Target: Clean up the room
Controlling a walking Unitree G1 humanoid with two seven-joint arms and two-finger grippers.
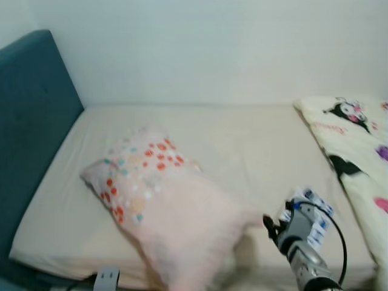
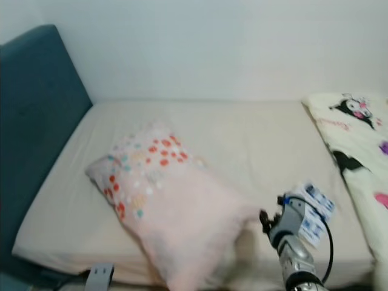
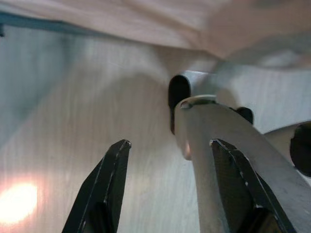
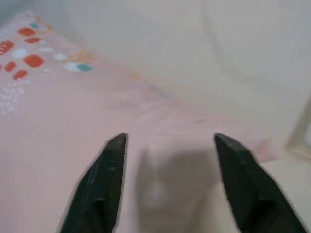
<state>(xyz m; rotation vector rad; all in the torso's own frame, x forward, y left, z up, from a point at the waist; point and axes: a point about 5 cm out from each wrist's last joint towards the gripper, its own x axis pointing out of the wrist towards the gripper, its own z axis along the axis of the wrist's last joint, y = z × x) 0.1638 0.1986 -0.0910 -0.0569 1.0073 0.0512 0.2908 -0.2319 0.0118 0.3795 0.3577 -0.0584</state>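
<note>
R gripper [image 4: 167,141] jaws wide, empty, over pillow [image 1: 163,206] | L gripper [image 3: 170,145] jaws wide, empty

We've got a silver metal right arm [image 1: 306,257] with a looping black cable, plus long black tapered fingers [image 4: 109,184].

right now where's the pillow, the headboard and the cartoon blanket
pillow [image 1: 176,218], left eye view, plain pink middle
headboard [image 1: 30,115], left eye view, teal padded face
cartoon blanket [image 2: 357,151], right eye view, cream part below the black figure
</note>
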